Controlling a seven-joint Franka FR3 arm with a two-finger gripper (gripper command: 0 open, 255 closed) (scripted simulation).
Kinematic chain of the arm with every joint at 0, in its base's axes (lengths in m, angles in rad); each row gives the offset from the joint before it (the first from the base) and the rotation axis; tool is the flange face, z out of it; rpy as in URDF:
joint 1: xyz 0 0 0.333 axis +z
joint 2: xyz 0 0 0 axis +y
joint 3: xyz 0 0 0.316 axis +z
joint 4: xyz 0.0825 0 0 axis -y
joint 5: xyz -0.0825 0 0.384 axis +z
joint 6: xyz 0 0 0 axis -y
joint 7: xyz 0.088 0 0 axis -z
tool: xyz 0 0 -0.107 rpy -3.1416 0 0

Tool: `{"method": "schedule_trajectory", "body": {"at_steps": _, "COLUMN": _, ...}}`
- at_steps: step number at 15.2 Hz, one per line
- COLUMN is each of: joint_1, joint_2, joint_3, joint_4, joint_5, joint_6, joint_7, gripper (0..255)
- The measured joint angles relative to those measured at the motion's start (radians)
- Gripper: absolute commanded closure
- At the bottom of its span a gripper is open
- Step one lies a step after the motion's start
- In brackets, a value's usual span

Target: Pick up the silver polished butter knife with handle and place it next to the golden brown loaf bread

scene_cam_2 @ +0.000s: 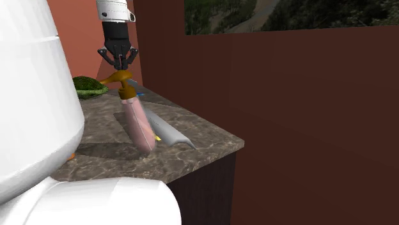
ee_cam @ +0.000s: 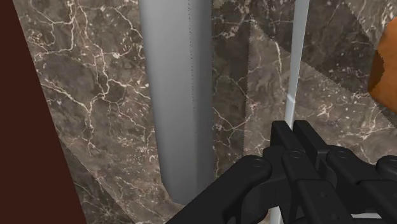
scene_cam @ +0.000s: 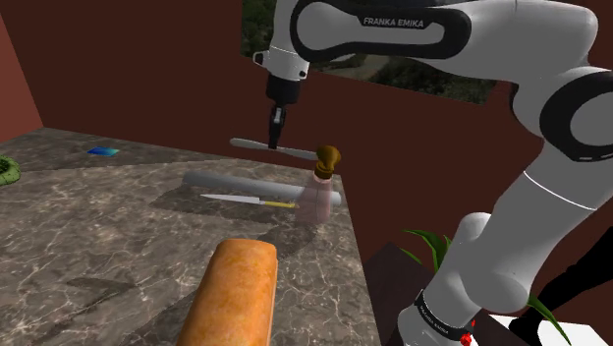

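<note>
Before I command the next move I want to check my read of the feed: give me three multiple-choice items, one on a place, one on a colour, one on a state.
1. Where does the butter knife lie?
A. On the bread loaf
B. On the marble counter, between the long grey object and the loaf
C. Between the gripper's fingers

2. What colour is the pump bottle's body?
A. Pink
B. Blue
C. Green

3. What state is the gripper in?
A. Shut on the knife
B. Shut on nothing, above the counter
C. Resting on the loaf

Answers:
1 C: the shoulder view shows it held above the counter between the fingers.
2 A: the body is pink under a brown pump.
3 A: in the wrist view the fingers are shut on the knife, and the counter is below them.
</note>
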Motion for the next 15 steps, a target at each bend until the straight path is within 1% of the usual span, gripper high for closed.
{"method": "schedule_trajectory", "body": {"at_steps": 4, "joint_1": 0.035, "joint_2": -0.1, "joint_3": 0.043, "joint_4": -0.107, "joint_5": 0.013, "joint_6": 0.009, "joint_7": 0.074, "gripper": 255}}
{"method": "schedule_trajectory", "body": {"at_steps": 7, "joint_1": 0.059, "joint_2": -0.144, "joint_3": 0.076, "joint_4": -0.146, "joint_5": 0.024, "joint_6": 0.006, "joint_7": 0.128, "gripper": 255}}
{"method": "schedule_trajectory", "body": {"at_steps": 9, "joint_1": 0.077, "joint_2": -0.187, "joint_3": 0.098, "joint_4": -0.194, "joint_5": 0.035, "joint_6": 0.014, "joint_7": 0.163, "gripper": 255}}
{"method": "schedule_trajectory", "body": {"at_steps": 11, "joint_1": 0.096, "joint_2": -0.209, "joint_3": 0.129, "joint_4": -0.199, "joint_5": 0.046, "joint_6": -0.001, "joint_7": 0.21, "gripper": 255}}
{"method": "schedule_trajectory", "body": {"at_steps": 15, "joint_1": 0.134, "joint_2": -0.257, "joint_3": 0.186, "joint_4": -0.247, "joint_5": 0.071, "joint_6": 0.004, "joint_7": 0.295, "gripper": 255}}
